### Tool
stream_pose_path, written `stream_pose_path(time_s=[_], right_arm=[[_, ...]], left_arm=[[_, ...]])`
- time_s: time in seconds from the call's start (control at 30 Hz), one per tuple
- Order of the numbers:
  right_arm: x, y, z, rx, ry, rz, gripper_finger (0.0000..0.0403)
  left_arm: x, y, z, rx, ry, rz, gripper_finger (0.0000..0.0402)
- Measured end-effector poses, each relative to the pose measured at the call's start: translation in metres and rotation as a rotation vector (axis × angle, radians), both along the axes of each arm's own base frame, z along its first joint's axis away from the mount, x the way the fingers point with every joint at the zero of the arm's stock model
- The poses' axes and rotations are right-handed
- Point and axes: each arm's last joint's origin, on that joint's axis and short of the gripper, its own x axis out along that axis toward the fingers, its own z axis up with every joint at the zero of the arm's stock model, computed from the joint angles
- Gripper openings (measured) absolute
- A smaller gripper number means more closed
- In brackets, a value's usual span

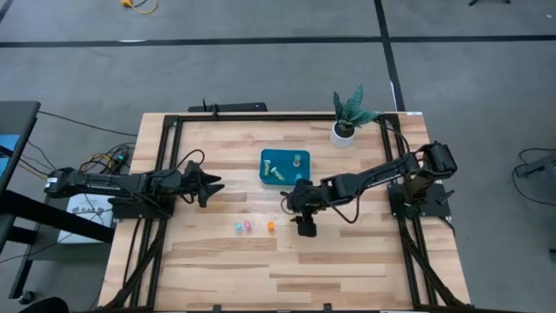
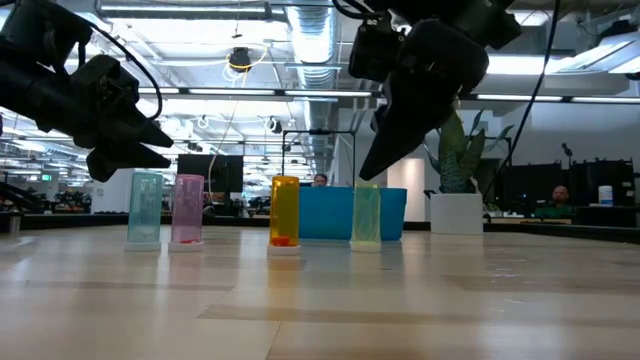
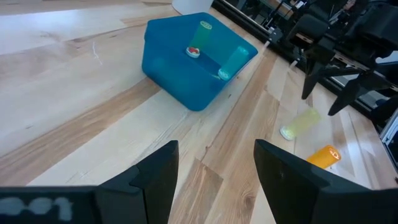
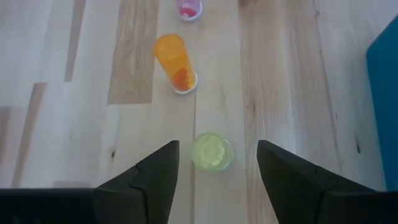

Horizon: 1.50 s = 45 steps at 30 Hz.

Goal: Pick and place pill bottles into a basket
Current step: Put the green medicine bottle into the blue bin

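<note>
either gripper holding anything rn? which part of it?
Nothing held. Right gripper hangs open straddling the upright green bottle, not gripping it. Left gripper is open and empty.

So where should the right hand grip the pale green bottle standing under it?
Across the upper body of the pale green bottle, coming straight down. It stands upright with clear wood on both sides, and the right hand hangs open above, fingers either side of it.
</note>
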Motion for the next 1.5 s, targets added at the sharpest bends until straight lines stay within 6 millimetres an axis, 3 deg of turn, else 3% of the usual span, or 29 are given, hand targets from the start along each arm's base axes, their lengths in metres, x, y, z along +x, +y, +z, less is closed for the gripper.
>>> stream_pose_path(time_s=[0.6,0.87,1.03,1.5], right_arm=[[0.001,-0.003,0.000,-0.022,-0.004,0.024,0.0207],[0.007,0.000,-0.031,0.011,0.092,0.055,0.0203],[0.010,-0.003,-0.031,0.011,0.069,0.045,0.0200],[0.018,-0.011,-0.019,0.012,0.026,0.026,0.0124]], left_arm=[[0.000,0.000,0.000,0.002,0.000,0.000,0.0199],[0.000,0.000,0.000,0.001,-0.003,0.000,0.0199],[0.000,0.000,0.000,0.001,-0.001,0.000,0.0199],[0.000,0.000,0.000,0.000,-0.004,0.000,0.0199]])
